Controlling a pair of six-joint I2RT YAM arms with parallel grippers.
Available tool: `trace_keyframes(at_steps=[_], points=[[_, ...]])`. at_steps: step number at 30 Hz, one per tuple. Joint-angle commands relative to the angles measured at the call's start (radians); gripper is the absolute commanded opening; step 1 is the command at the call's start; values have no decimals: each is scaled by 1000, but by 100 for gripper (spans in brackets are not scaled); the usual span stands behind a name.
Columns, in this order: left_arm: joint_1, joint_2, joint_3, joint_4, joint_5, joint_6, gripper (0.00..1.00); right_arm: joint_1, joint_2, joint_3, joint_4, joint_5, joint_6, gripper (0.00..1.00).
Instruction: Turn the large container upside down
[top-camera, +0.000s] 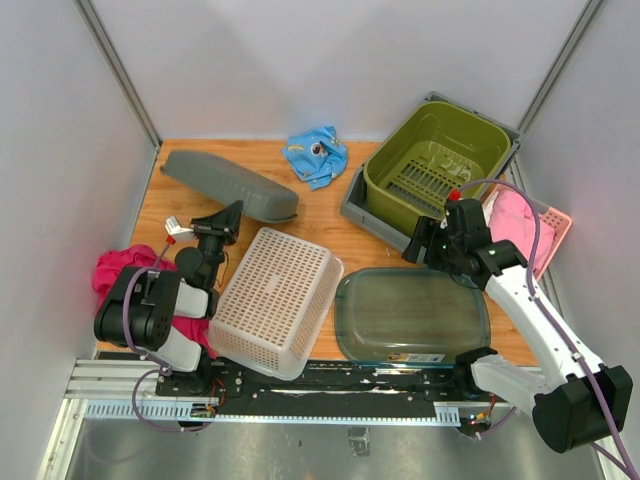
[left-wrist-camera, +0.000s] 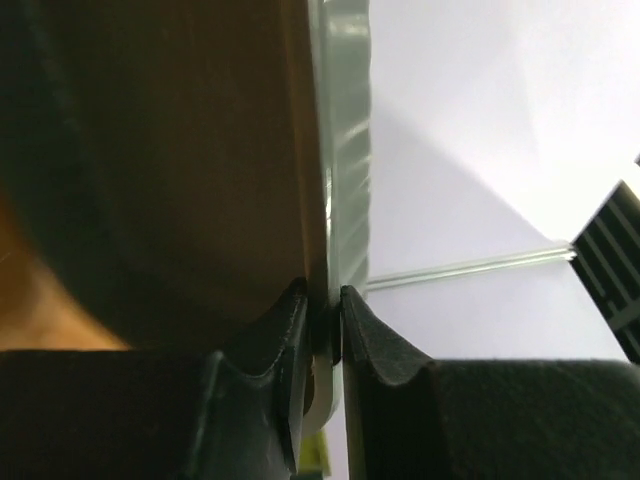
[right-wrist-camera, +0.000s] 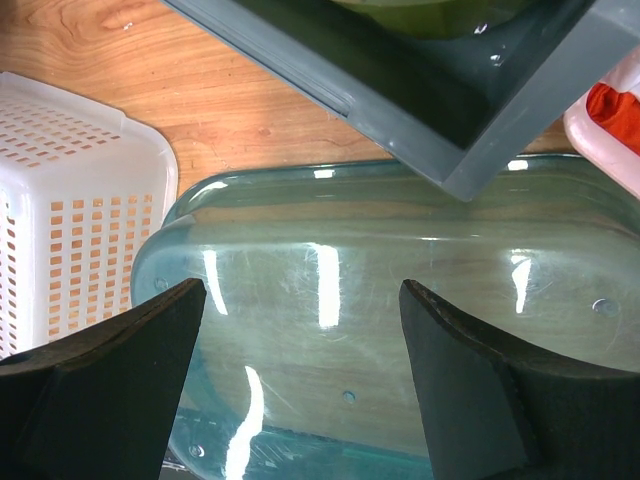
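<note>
Your glass dish (top-camera: 412, 312) lies bottom-up at 5 o'clock on the table (top-camera: 330, 232), with the white basket (top-camera: 275, 298) just beside it at its 9 o'clock. Your right gripper (right-wrist-camera: 302, 298) hangs over the dish's far edge, fingers spread wide and holding nothing. Your left gripper (left-wrist-camera: 325, 300) is pinched narrow on the thin rim of the grey lid (top-camera: 230, 186) at 10 o'clock.

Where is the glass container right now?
In the top view the glass container lies at the near edge of the table, right of centre, beside the white basket; the right gripper hangs over its far side.
</note>
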Motion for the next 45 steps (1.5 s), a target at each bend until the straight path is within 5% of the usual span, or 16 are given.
trace_keyframes(at_steps=[1, 5, 10, 16, 20, 34, 40, 45], points=[[0, -42, -125, 263, -9, 0, 29, 6, -1, -17, 10, -22, -12, 80], [-1, -97, -207, 236, -60, -23, 69, 5, 7, -13, 17, -29, -15, 80], [0, -261, -196, -86, -73, -24, 99, 6, 14, -2, 18, -46, -19, 80], [-1, -652, -24, -938, -169, 6, 99, 5, 7, -10, 19, -42, -18, 80], [-1, -768, 102, -1328, -244, -38, 99, 5, 16, -13, 30, -56, -16, 80], [-1, -766, 313, -1927, -141, -81, 99, 5, -10, -24, 28, -60, -26, 80], [-1, -584, 547, -2239, -125, -45, 99, 5, -11, -39, 46, -86, -4, 80], [-1, -431, 653, -2309, -13, 53, 99, 6, -20, -35, 38, -80, -11, 80]])
